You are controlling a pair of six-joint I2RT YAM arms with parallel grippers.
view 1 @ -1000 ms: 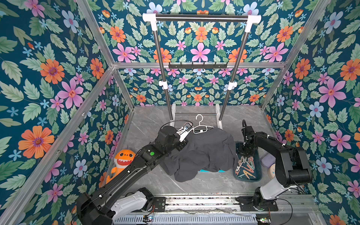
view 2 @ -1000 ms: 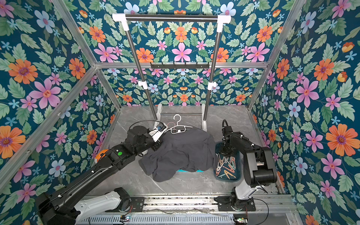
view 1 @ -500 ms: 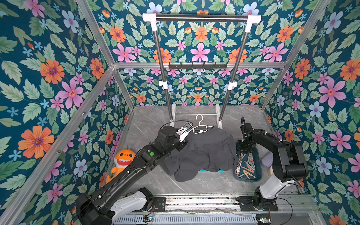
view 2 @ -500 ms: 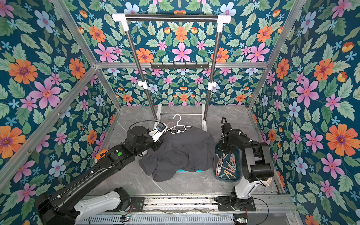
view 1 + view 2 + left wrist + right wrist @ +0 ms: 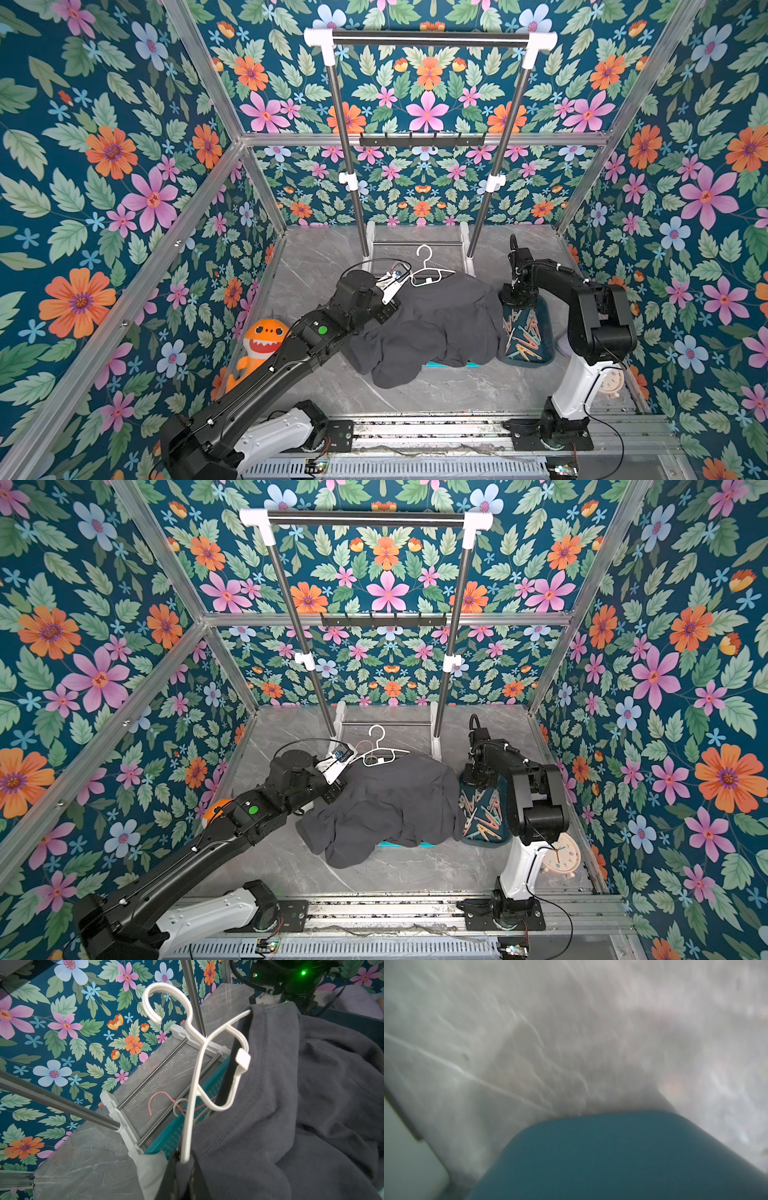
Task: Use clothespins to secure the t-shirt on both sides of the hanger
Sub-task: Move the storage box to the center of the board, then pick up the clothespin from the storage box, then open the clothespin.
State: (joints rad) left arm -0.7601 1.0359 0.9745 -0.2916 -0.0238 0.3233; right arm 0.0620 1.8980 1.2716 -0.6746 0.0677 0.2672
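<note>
- The dark grey t-shirt (image 5: 432, 324) (image 5: 386, 804) lies bunched in the middle of the grey marble surface (image 5: 316, 266), draped over a teal basket (image 5: 449, 365) whose edge shows under its near hem.
- The white hanger (image 5: 424, 266) (image 5: 377, 746) sits at the shirt's far edge. Its hook is free and points toward the garment rack (image 5: 428, 37).
- In the left wrist view, one arm of the hanger (image 5: 199, 1043) goes into the collar of the t-shirt (image 5: 311, 1105), and the other arm runs down outside the cloth.
- The left jaws are pressed together on the end of that outer hanger arm. Shirt cloth lies right against them, and we cannot tell whether it is caught in the pinch too.
- A pink hanger (image 5: 160, 1095) lies in the basket (image 5: 166, 1136) behind.
- The clothespins (image 5: 521, 332) (image 5: 482, 812) lie heaped in a dark teal tray (image 5: 544, 357) (image 5: 494, 841), just beside the shirt on the right side.
- The right arm (image 5: 582, 299) bends down over the tray's far end, with the right jaws pressed together. We cannot tell whether a pin is between them.
- The right wrist view is blurred and shows only a corner of the tray (image 5: 612, 1157) against the surface.
- An orange plush shark (image 5: 262, 340) rests by the left wall.
</note>
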